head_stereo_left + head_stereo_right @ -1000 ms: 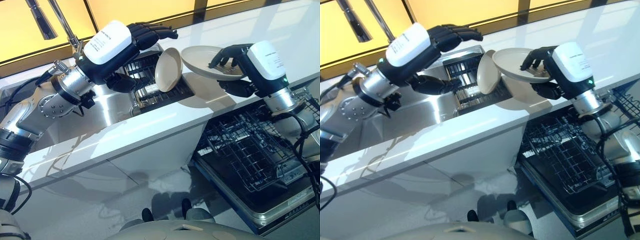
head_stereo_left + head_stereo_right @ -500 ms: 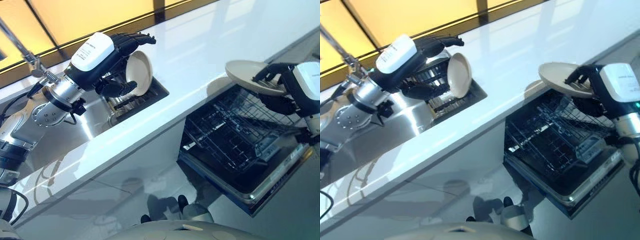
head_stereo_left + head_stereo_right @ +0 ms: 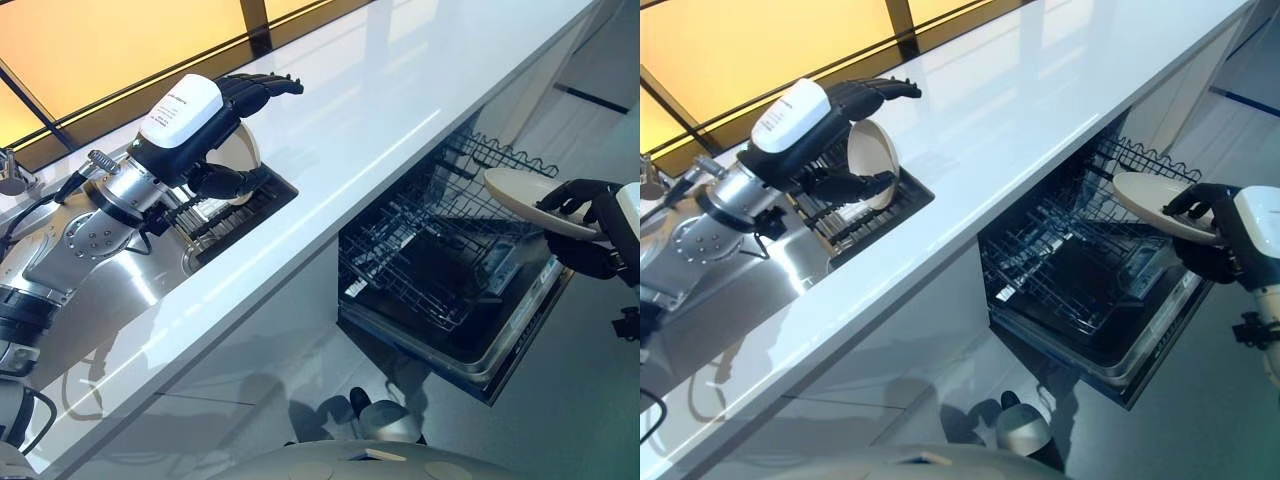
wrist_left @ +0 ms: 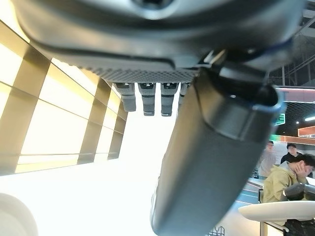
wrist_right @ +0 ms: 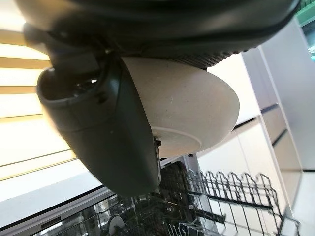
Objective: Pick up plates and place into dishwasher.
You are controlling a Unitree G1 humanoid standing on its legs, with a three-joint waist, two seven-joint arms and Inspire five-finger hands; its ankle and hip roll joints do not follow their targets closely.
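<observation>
- Right hand (image 3: 1212, 225) grips a beige plate (image 3: 1152, 202) by its rim — held tilted above the open dishwasher (image 3: 1095, 290) and its rack.
- Left hand (image 3: 232, 105), fingers straight and relaxed, hovers over a second plate (image 3: 872, 163) standing upright in the sink rack (image 3: 855, 210).

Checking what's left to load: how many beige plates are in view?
2. One round beige plate is gripped by the right hand over the open dishwasher rack; another stands in the sink rack by the left hand. More may be hidden.

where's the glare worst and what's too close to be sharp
Left wrist view: the bright backdrop behind the left robot hand is washed out white. Eye views: window light streaks along the countertop. Right wrist view: the right robot hand and its plate loom soft.
</observation>
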